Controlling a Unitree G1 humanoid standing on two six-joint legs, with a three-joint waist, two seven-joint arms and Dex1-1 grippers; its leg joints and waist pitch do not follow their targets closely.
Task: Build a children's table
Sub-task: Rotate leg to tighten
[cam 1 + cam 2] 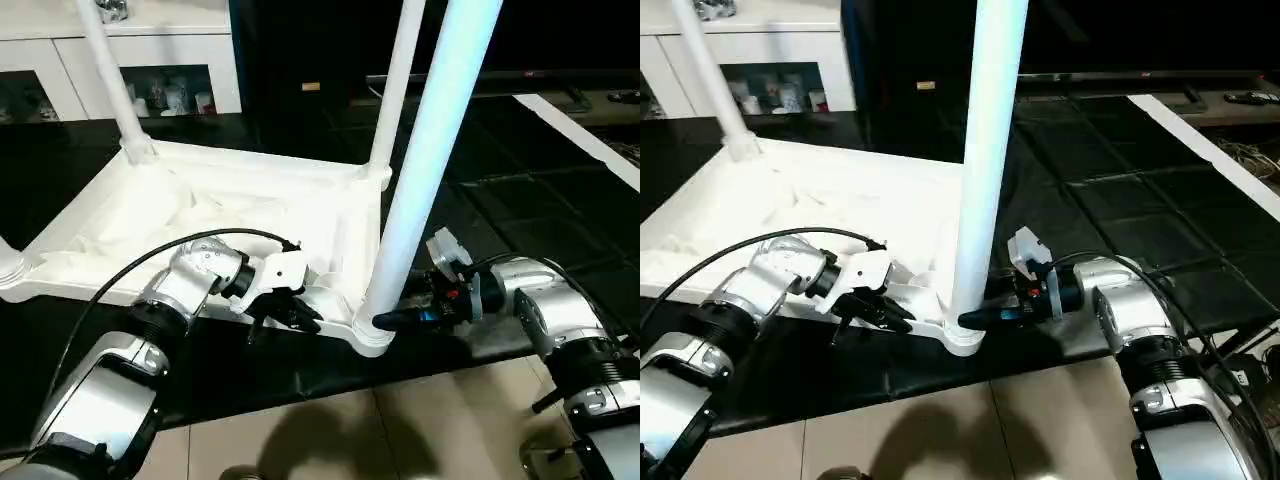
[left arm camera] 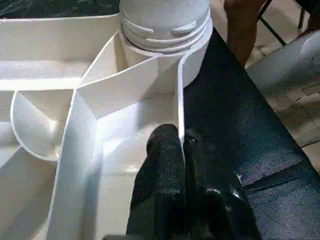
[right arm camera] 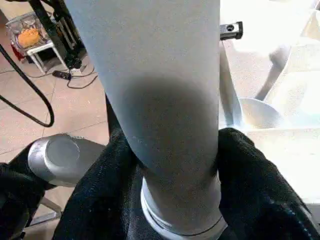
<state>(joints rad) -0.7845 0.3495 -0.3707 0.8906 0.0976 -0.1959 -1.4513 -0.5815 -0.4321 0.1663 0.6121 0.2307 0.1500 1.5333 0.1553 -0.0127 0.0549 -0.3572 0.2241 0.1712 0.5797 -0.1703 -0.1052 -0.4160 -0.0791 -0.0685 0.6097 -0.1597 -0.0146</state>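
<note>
The white children's table (image 1: 200, 215) lies upside down on a black mat, ribbed underside up. Two legs stand at its far corners (image 1: 110, 70) (image 1: 400, 80). A third leg (image 1: 430, 150) rises from the near right corner socket (image 1: 368, 335). My right gripper (image 1: 385, 320) is at that leg's base, its black fingers (image 3: 250, 175) pressed against both sides of the leg (image 3: 165, 100). My left gripper (image 1: 290, 315) is just left of that corner, shut on the thin near rim wall (image 2: 180, 90), which runs between its fingers (image 2: 162, 160).
A white glass-door cabinet (image 1: 150, 60) stands at the back left. The black mat (image 1: 520, 220) extends right toward a white board edge (image 1: 590, 140). Tiled floor (image 1: 350, 430) lies in front. A person's leg (image 2: 245, 30) shows beside the corner. Cables and a small stand (image 3: 30, 37) sit on the floor.
</note>
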